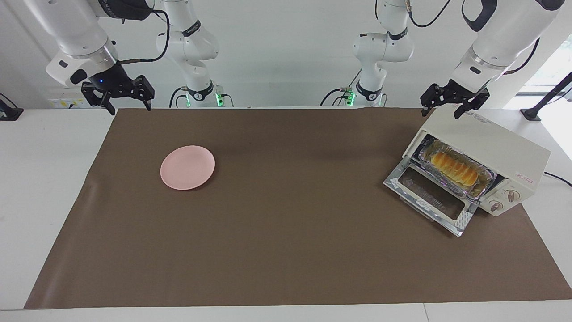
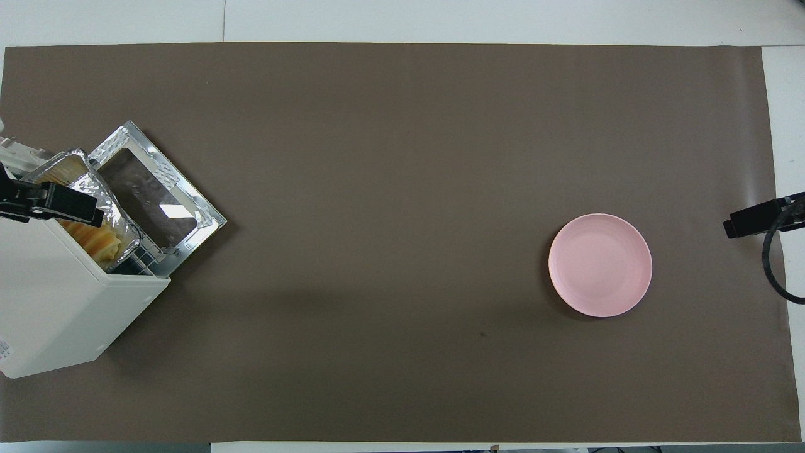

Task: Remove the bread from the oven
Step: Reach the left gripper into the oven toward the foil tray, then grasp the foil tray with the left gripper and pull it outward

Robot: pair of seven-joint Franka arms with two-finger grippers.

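Note:
The cream-white oven stands at the left arm's end of the table, its glass door dropped open onto the brown mat. Inside it the golden ridged bread lies in a crinkled foil tray that sticks partly out over the door. In the overhead view the bread peeks out beside the oven. My left gripper hangs open in the air over the oven's top, touching nothing; a black finger shows from above. My right gripper waits open at the right arm's end.
A round pink plate lies bare on the brown mat toward the right arm's end, also seen from above as the plate. The oven's power cable trails off the table's end.

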